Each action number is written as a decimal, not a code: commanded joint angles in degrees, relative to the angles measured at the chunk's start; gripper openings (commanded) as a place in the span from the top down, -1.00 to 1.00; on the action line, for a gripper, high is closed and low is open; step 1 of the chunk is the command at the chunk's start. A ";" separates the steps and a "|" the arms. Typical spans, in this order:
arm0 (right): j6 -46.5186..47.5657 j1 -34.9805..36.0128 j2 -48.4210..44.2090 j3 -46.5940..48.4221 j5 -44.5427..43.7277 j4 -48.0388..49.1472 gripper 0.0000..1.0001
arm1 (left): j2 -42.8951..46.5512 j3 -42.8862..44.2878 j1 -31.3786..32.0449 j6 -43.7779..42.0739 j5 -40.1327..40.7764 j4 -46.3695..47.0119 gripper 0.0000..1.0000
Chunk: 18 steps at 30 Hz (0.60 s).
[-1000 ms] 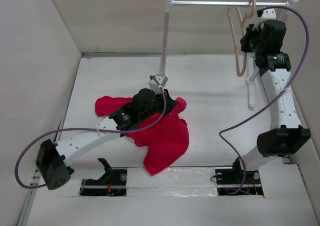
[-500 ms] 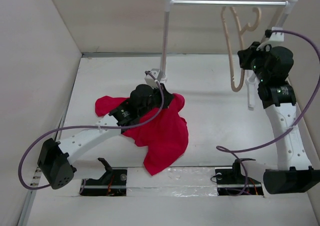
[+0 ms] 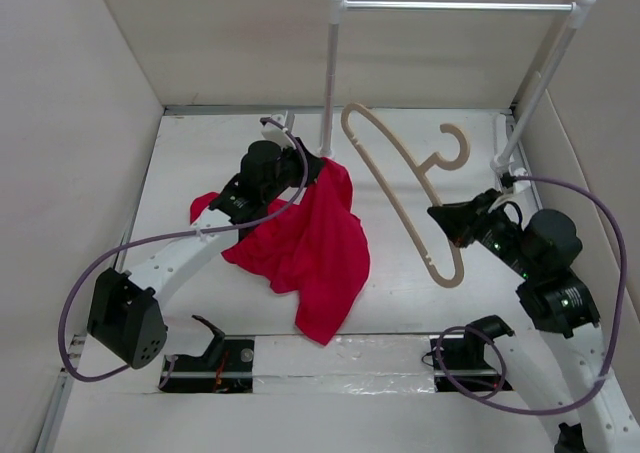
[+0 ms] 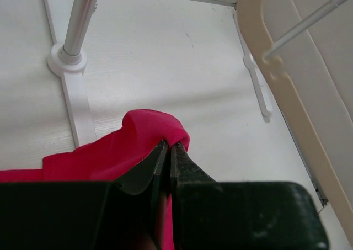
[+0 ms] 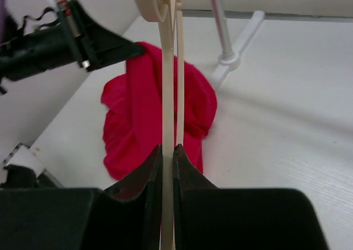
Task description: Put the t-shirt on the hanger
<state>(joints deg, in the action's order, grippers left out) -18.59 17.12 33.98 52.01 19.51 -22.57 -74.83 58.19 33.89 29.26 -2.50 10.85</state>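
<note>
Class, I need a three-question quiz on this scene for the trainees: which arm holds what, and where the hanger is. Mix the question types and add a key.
1. Multiple choice: the left gripper has its fingers shut on A) the t-shirt, B) a towel, C) a cup.
2. True or false: the hanger hangs from the rail of the rack.
3. Fill in: the right gripper is shut on the ____.

Key
1. A
2. False: it is held away from the rail, over the table.
3. hanger
</note>
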 commanded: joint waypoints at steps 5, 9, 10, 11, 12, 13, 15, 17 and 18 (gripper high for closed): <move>-1.98 4.41 -5.76 -4.19 5.19 -9.24 1.00 | 1.79 6.84 -1.28 -1.21 0.57 1.81 1.00; -2.06 6.95 -7.95 -5.07 4.14 -11.71 1.00 | 2.58 7.02 -1.28 -1.57 1.10 0.66 1.00; -2.41 6.96 -7.96 -5.07 4.22 -11.19 1.00 | 2.84 6.93 -1.28 -1.48 1.10 0.66 1.00; -2.50 7.91 -7.79 -5.07 4.14 -11.18 1.00 | 3.19 6.85 -1.28 -1.31 1.10 0.66 1.00; -2.50 7.92 -7.61 -5.16 3.70 -11.36 1.00 | 3.37 6.67 -1.28 -1.13 1.10 0.66 1.00; -2.42 8.62 -7.00 -5.25 3.78 -11.18 1.00 | 3.63 6.41 -1.28 -1.04 0.75 0.57 1.00; -2.50 8.63 -6.56 -6.04 5.70 -10.66 1.00 | 4.51 5.97 -1.28 -0.69 0.31 0.84 1.00; -2.42 8.63 -5.86 -6.39 7.55 -10.13 1.00 | 5.04 5.26 -1.28 -0.69 -0.22 1.01 1.00; -2.42 8.63 -5.59 -6.22 8.35 -10.22 1.00 | 5.04 5.00 -1.28 -0.78 0.04 0.75 1.00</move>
<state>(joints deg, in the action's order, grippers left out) -20.64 25.21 27.77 45.98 24.01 -34.87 -73.28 62.72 32.88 28.56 -1.93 8.75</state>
